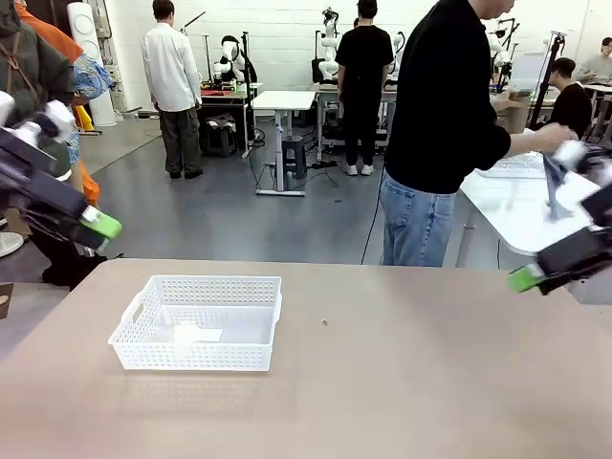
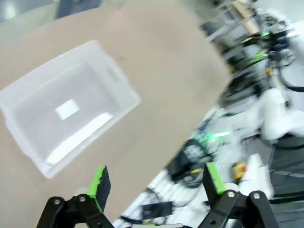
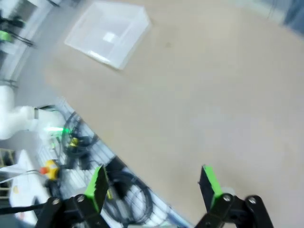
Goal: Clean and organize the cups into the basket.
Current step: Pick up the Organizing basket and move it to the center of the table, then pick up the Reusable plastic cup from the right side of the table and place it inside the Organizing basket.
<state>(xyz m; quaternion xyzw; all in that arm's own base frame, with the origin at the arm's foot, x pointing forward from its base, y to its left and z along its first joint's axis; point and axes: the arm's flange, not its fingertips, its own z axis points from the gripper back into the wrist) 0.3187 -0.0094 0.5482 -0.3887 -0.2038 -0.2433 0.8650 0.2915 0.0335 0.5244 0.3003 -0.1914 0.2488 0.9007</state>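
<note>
The basket (image 1: 196,355) sits on the left of the table (image 1: 411,382), long side left-to-right, nearer the left gripper (image 2: 156,181). That gripper and the right gripper (image 3: 153,184) both have fingers apart.

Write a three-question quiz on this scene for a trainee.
1. True or false: the basket lies upside down.
2. The left gripper is: A) open, holding nothing; B) shut on the basket's rim; C) shut, holding nothing.
3. Fill in: the basket stands on the robot's ____ half of the table.
Key: 1 false; 2 A; 3 left.
</note>
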